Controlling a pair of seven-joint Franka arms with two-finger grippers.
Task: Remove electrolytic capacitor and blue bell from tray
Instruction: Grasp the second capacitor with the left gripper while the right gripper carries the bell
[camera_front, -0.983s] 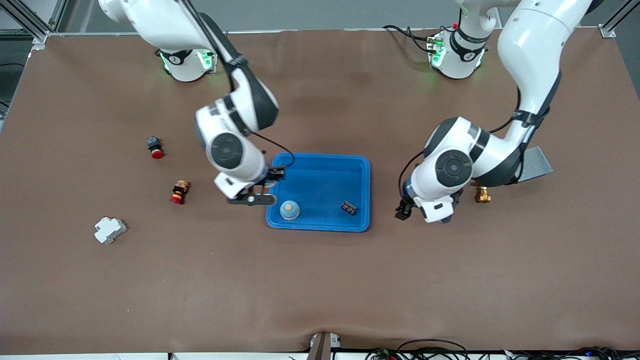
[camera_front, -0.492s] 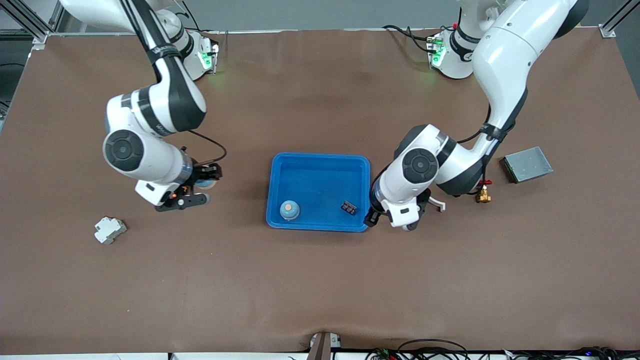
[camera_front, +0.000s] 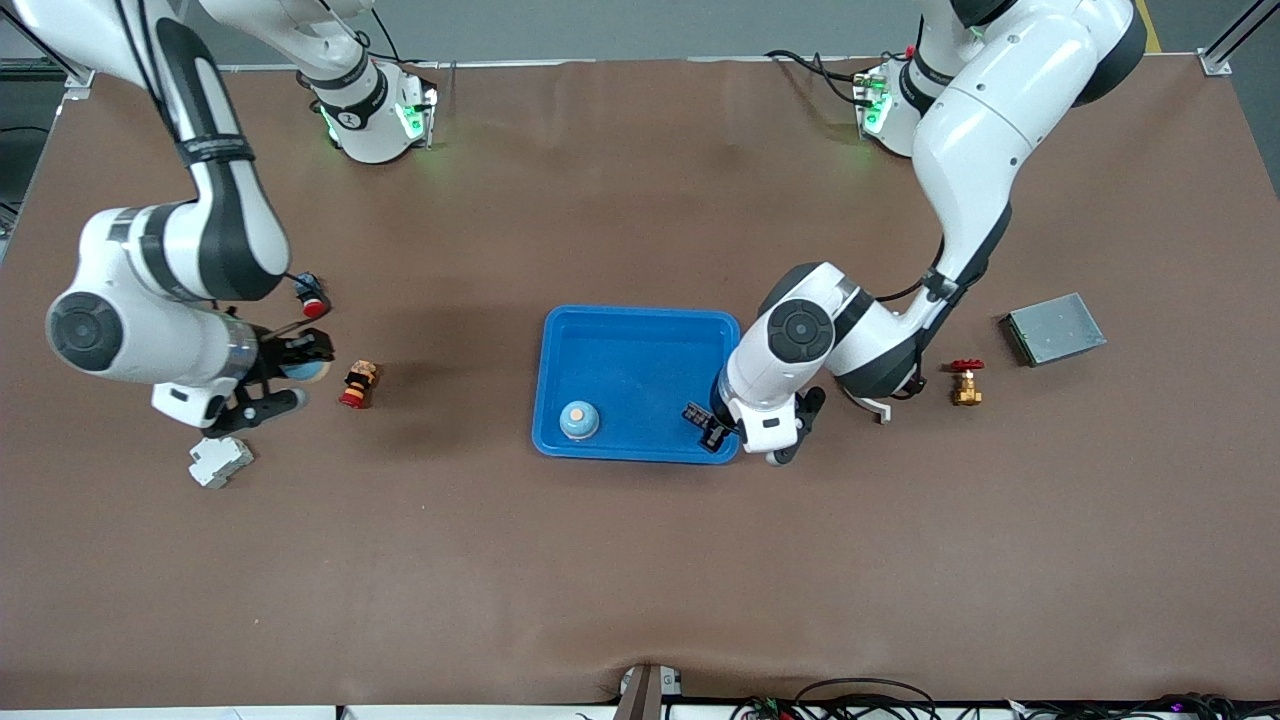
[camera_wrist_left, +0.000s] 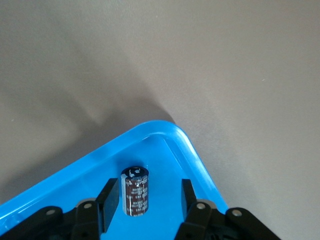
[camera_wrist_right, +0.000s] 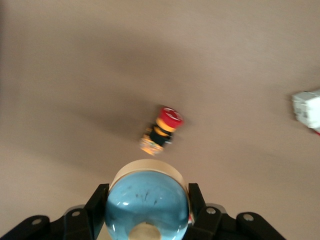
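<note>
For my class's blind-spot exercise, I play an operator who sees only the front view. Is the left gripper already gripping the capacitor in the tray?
Observer: No. The left wrist view shows the left gripper open astride the capacitor, with a gap beside one finger.
Operator: What does the right gripper hold?
Observer: The right wrist view shows the right gripper shut on a blue bell with a tan rim, above the table near a red-topped button.
</note>
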